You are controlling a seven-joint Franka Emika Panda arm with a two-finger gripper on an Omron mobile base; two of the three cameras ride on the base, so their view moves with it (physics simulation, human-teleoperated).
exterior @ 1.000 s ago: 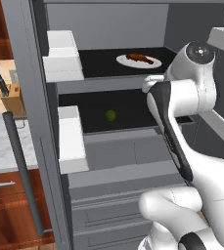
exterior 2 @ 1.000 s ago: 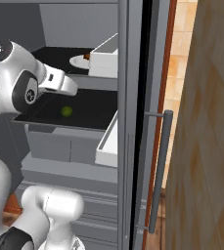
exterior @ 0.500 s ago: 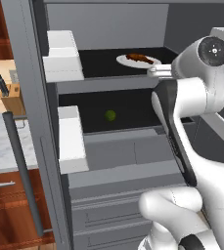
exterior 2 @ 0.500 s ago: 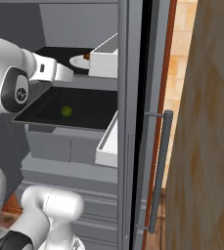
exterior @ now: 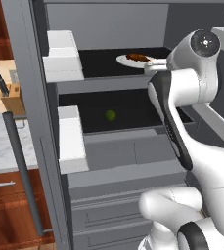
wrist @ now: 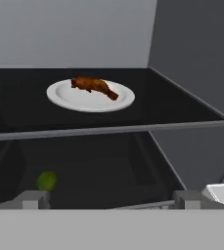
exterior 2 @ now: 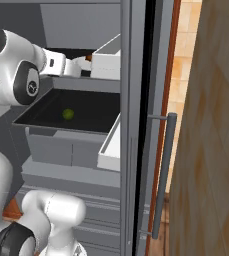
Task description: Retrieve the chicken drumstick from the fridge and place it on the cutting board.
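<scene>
The fridge (exterior: 114,157) stands open in front of me. On its upper black shelf a white plate (wrist: 64,96) carries the chicken drumstick (wrist: 93,85), reddish-brown and glossy, also seen in the left base view (exterior: 138,57). My gripper (wrist: 111,199) is open at the shelf's front edge, level with the plate and a short way from it, with nothing between its fingertips (wrist: 33,197). In the left base view the hand (exterior: 151,62) sits just right of the plate. The cutting board is out of view.
A small green round fruit (exterior: 110,115) lies on the lower shelf, below the hand. White door bins (exterior: 64,56) line the left door, and another bin (exterior 2: 107,59) sits close beside the hand. A knife block (exterior: 10,93) stands on the counter at left.
The arm has lifted the hand from the lower shelf's height up to the upper shelf and carried it forward toward the plate. The jaws have stayed wide apart.
</scene>
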